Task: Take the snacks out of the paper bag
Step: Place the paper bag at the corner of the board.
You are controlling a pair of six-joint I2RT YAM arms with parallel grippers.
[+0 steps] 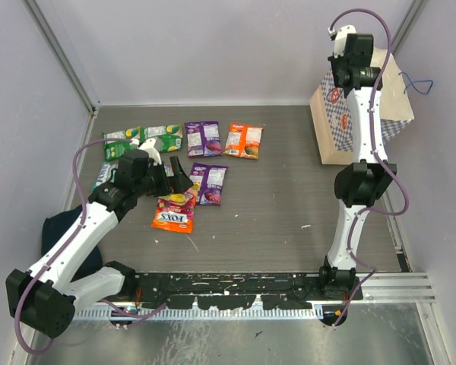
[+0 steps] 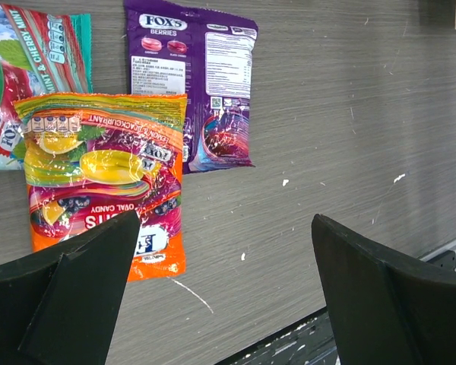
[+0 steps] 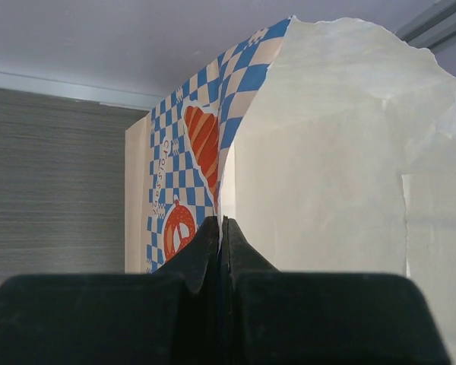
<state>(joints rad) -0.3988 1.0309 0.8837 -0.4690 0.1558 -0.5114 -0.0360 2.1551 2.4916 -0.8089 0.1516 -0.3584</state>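
Eight snack packets are lying flat on the table (image 1: 289, 220), all outside the bag. Four are making a far row: two green packets (image 1: 123, 138), a purple packet (image 1: 204, 138) and an orange packet (image 1: 244, 141). Nearer are lying two teal packets (image 1: 104, 175) half hidden by the left arm, a second purple packet (image 2: 205, 91) and an orange-yellow packet (image 2: 106, 167). There is one paper bag (image 1: 336, 129), two arms, and one dark blue cloth (image 1: 55, 228) beside the left arm.

The left arm is reaching forward, and the left gripper (image 2: 228, 304) is hovering well above the orange-yellow packet, fingers spread wide, holding nothing.

The right arm is stretching up tall at the far right. The right gripper (image 3: 222, 236) is pinching the bag's top edge, fingers closed tight on the paper.

The bag is sitting at the table's far right, showing its cream inside. Cannot tell whether anything is in it.
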